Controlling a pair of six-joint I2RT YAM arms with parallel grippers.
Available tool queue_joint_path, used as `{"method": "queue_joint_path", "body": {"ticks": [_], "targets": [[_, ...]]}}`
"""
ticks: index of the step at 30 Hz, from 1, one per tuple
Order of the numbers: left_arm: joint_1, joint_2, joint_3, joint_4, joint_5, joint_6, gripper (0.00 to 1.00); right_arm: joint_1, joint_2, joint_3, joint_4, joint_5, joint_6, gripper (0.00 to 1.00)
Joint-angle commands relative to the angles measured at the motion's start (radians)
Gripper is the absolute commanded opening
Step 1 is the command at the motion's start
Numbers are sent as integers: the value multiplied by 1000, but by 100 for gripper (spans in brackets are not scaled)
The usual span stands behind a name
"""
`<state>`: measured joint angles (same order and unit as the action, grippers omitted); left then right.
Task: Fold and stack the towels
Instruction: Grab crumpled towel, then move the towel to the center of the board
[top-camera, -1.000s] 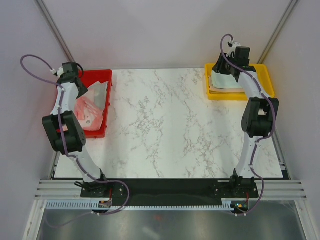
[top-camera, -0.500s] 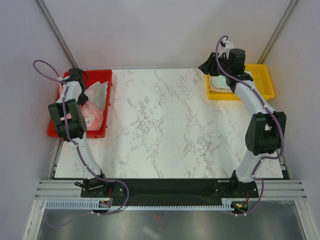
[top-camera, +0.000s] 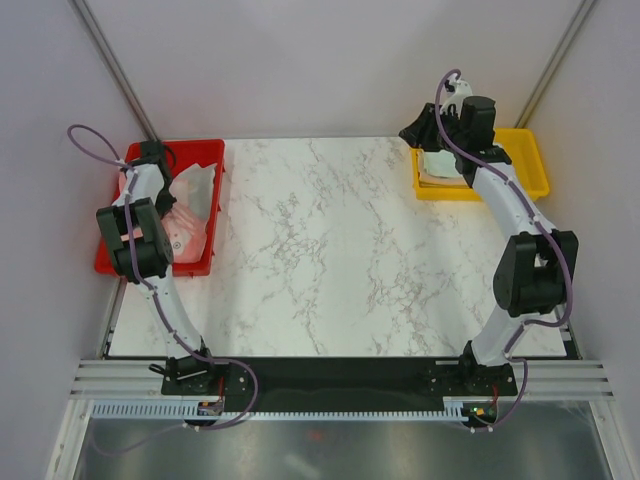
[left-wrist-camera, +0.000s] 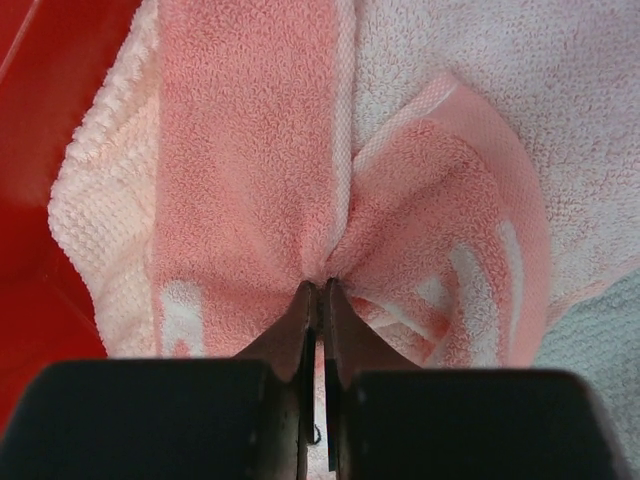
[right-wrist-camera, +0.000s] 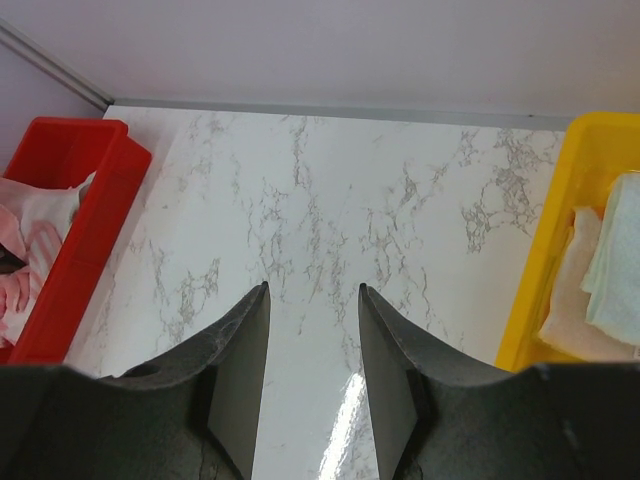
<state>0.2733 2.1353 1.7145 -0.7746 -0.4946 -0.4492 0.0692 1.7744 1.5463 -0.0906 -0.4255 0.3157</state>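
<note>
Pink terry towel (left-wrist-camera: 250, 150): looped pile with a paler woven band running away from the gripper. It has white printed marks near the fingertips. The cloth is bunched into a puckered fold straight ahead of the left gripper (left-wrist-camera: 320, 290).
Left gripper state: clenched on that fold of the pink towel, the jaws nearly meeting with only cloth between them.
Where the towel lies: in the red tray (left-wrist-camera: 35, 100), whose wall rises close on the gripper's left.
Crowding cloths: a white towel (left-wrist-camera: 520, 60) lies ahead and to the right of the left gripper, pressed against the pink one. A pale green towel (left-wrist-camera: 600, 350) shows at the near right, partly under the pink edge.
Right gripper (right-wrist-camera: 313, 290): released, jaws apart with nothing between them, held in the air above the marble worktop (right-wrist-camera: 330, 180).
Yellow tray (right-wrist-camera: 535, 270): just to the right of the right gripper. It holds a cream towel (right-wrist-camera: 570, 290) with a folded mint towel (right-wrist-camera: 620, 260) lying over it.
Across the worktop: from the right gripper, the red tray sits ahead and to the left, well apart from the yellow tray.
</note>
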Motion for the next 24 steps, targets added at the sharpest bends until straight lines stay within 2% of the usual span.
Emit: {"method": "queue_joint_path", "body": {"ticks": [1, 7, 14, 17, 20, 22, 24], "targets": [[-5, -41, 13, -8, 10, 10, 2, 1, -61, 9, 2, 2, 0, 49], [-103, -282, 49, -6, 53, 72, 2, 1, -116, 8, -34, -21, 16, 49], [-262, -503, 137, 3, 224, 119, 2, 9, -222, -61, -43, -41, 62, 49], [-350, -584, 131, 6, 362, 100, 2, 9, -268, -103, -55, -29, 68, 49], [-405, -666, 61, 34, 554, 52, 2, 11, -305, -146, -64, -36, 72, 49], [-430, -715, -27, 125, 699, 15, 2, 11, -325, -185, -77, -38, 71, 50], [-473, -770, -191, 210, 789, -8, 2, 9, -339, -237, -87, -41, 62, 50]]}}
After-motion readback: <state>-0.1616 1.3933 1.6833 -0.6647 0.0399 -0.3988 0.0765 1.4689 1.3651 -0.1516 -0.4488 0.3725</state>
